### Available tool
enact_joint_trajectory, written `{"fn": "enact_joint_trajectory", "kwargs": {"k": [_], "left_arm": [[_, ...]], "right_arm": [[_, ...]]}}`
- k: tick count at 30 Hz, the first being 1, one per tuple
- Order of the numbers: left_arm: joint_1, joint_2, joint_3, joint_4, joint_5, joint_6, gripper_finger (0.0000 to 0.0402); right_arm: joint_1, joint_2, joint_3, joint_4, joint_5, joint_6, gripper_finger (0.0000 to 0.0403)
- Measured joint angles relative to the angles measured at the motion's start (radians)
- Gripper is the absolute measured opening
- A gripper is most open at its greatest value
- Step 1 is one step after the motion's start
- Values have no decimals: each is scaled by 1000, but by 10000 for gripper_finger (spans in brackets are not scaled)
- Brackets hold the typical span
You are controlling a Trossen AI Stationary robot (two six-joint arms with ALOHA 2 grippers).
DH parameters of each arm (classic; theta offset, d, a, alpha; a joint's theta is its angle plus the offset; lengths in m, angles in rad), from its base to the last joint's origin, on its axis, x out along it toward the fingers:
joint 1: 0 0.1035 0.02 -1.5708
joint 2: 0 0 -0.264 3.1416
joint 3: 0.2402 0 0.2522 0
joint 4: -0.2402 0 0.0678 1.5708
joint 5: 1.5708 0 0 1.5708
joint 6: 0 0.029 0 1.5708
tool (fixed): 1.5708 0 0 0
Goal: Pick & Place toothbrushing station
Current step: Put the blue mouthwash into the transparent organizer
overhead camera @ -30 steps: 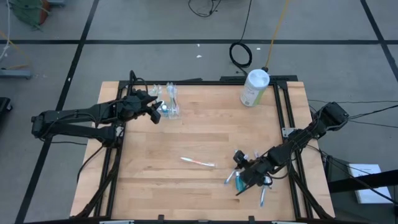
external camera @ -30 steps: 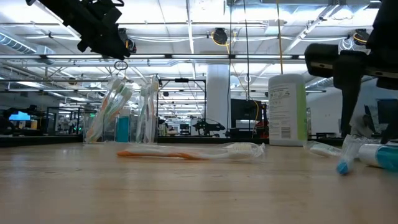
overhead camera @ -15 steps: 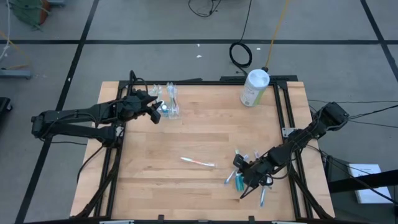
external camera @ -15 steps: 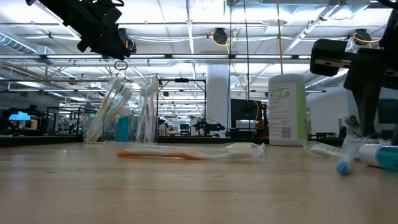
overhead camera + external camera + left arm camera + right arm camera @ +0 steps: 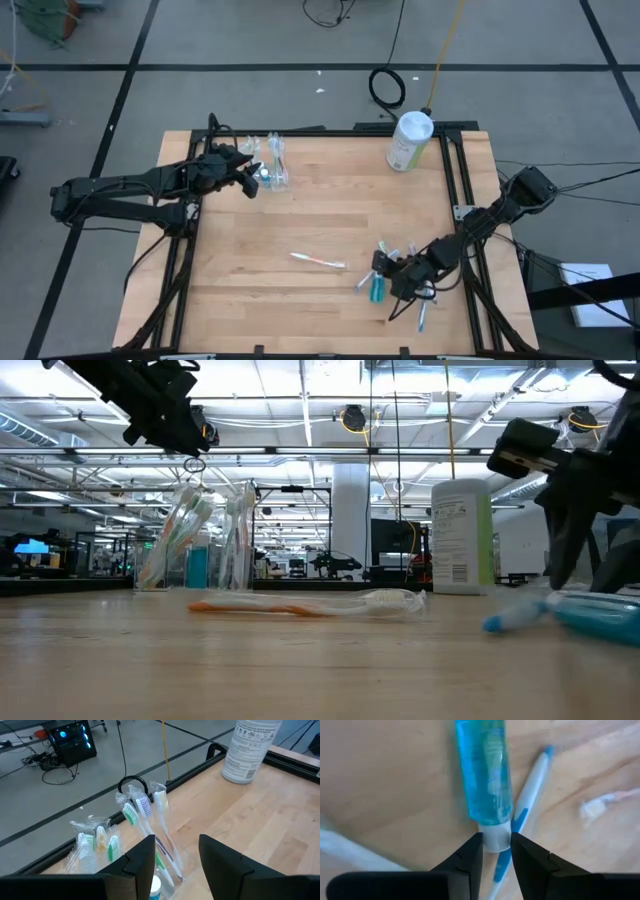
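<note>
Toothpaste tube: in the high view I see the blue tube [image 5: 377, 288] lying on the bench [image 5: 330, 215] right at my right gripper [image 5: 393, 281], among scattered brushes; the clear cup [image 5: 274, 168] of brushes stands far across the bench, just ahead of my left gripper [image 5: 248, 180].
Step in hand: I judge I am turning the tube by its cap end; no lift is visible.
Low view: the tube [image 5: 598, 616] lies flat below the right gripper; a loose orange-handled toothbrush [image 5: 300, 604] rests mid-bench; the white canister [image 5: 461, 536] stands behind, apart from both.
Left wrist view: the left gripper [image 5: 176, 857] stands open and empty, fingers either side of the cup's wrapped brushes [image 5: 145, 810], not touching that I can tell.
Right wrist view: the right gripper [image 5: 496, 851] is closed in on the tube's white cap [image 5: 494, 838]; a blue-and-white brush [image 5: 520, 815] lies just beside it, under the cap.
Materials: the tube is soft, glossy, translucent; the cap hard and round; the brushes thin, in crinkly film; the bench pale matte wood.
Next move: I judge a swing round and a shift left on the bench before letting go, checking the small round cap does not slip.
</note>
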Motion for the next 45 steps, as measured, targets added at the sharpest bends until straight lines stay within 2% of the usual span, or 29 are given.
{"fn": "enact_joint_trajectory", "kwargs": {"k": [9, 17, 25, 33, 38, 45], "left_arm": [[0, 0, 0, 0, 0, -6, 159], [0, 0, 0, 0, 0, -3, 159], [0, 0, 0, 0, 0, -3, 159], [0, 0, 0, 0, 0, -5, 159], [0, 0, 0, 0, 0, -5, 159], [0, 0, 0, 0, 0, -5, 159]], "right_arm": [[1, 0, 0, 67, -36, 107, 91], [-18, -2, -119, 288, -53, 90, 91], [-33, -2, -247, 559, -54, 154, 91], [-74, -1, -249, 568, -73, 408, 91], [-105, 1, -249, 591, -186, 433, 91], [-123, 22, -249, 616, -184, 433, 119]]}}
